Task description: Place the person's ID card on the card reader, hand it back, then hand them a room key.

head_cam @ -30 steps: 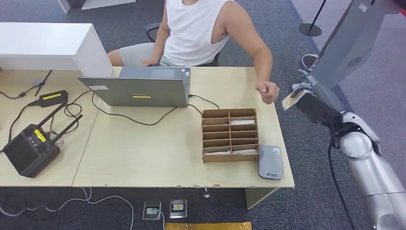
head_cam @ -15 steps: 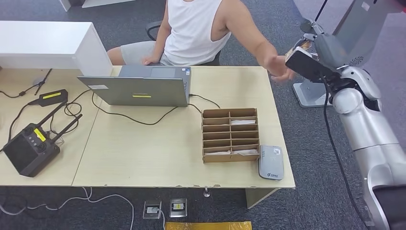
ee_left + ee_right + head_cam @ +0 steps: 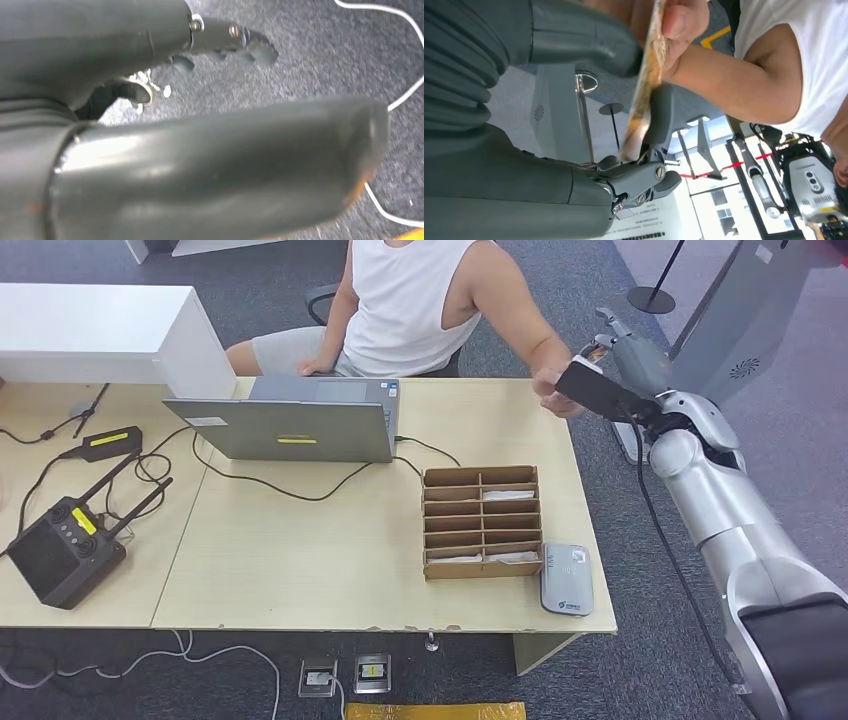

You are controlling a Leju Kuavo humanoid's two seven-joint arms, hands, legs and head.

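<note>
The right hand (image 3: 624, 150) is gripping the ID card (image 3: 644, 85) beyond the tabletop's (image 3: 330, 560) far right corner — the person's hand (image 3: 674, 25) is pinching its other end; the left hand's (image 3: 200, 165) state I cannot tell.

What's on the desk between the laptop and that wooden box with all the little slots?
In the head view, only bare desktop and a thin black cable lie between the laptop and the slotted wooden box; nothing else sits there.
</note>
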